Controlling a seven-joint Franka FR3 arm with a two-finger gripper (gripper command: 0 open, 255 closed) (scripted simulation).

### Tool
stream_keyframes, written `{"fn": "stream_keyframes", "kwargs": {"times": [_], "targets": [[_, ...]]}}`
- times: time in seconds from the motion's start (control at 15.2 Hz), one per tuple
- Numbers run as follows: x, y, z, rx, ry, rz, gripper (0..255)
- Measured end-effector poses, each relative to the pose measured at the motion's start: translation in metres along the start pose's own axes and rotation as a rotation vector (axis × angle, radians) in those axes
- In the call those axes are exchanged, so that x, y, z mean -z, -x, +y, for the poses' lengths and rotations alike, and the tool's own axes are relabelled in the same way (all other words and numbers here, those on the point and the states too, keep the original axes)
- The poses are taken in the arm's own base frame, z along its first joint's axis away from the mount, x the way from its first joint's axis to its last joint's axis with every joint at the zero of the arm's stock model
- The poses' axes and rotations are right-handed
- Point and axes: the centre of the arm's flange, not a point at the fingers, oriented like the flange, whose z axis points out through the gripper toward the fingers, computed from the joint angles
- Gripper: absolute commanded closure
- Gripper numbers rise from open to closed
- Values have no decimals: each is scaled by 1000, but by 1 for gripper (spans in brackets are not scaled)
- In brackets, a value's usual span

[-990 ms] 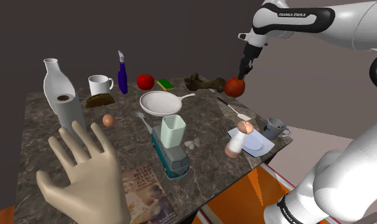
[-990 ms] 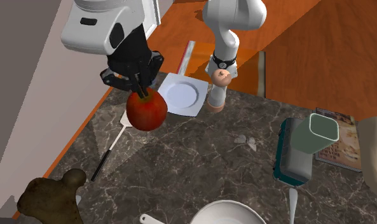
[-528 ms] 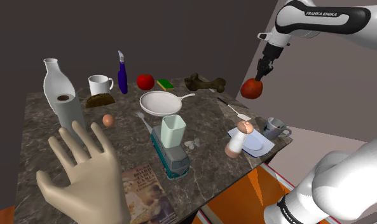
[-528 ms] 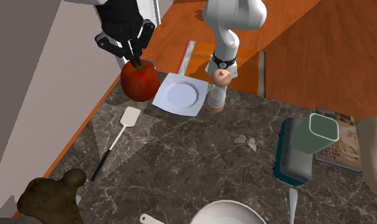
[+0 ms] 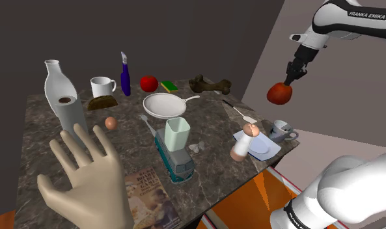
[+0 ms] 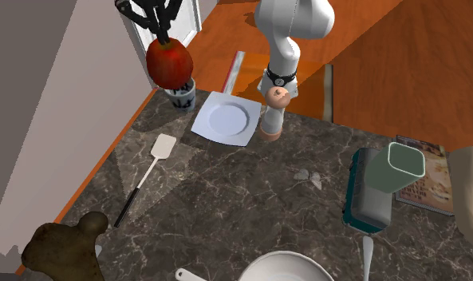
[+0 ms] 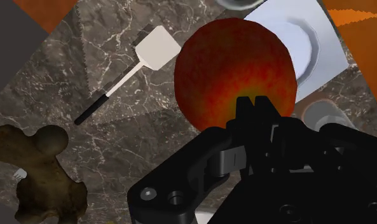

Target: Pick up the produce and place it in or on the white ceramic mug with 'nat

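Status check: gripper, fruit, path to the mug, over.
Gripper shut on red fruit, pinched at its top. Fruit aloft, roughly over marked mug. Nothing between them; plate beside mug.

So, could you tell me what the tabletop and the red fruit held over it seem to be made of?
Tabletop: dark stone, likely marble, judging by its pale veining. Red fruit: smooth skin mottled red to orange, with a dull finish; whether it is real or imitation cannot be told.

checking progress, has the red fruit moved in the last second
Yes. In the shoulder view the red fruit, held by the gripper, has moved toward that view's right, from over the spatula to roughly above the mug.
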Motion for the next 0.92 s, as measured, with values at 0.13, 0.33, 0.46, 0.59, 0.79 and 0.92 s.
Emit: {"fn": "stream_keyframes", "kwargs": {"times": [0.13,0.33,0.46,0.59,0.79,0.92], "targets": [[7,25,-9,0,0,0,255],[16,62,-19,-1,0,0,255],[22,85,-23,0,0,0,255],[28,111,-33,0,0,0,255],[22,120,-36,0,0,0,255],[13,121,-36,0,-1,0,255]]}}
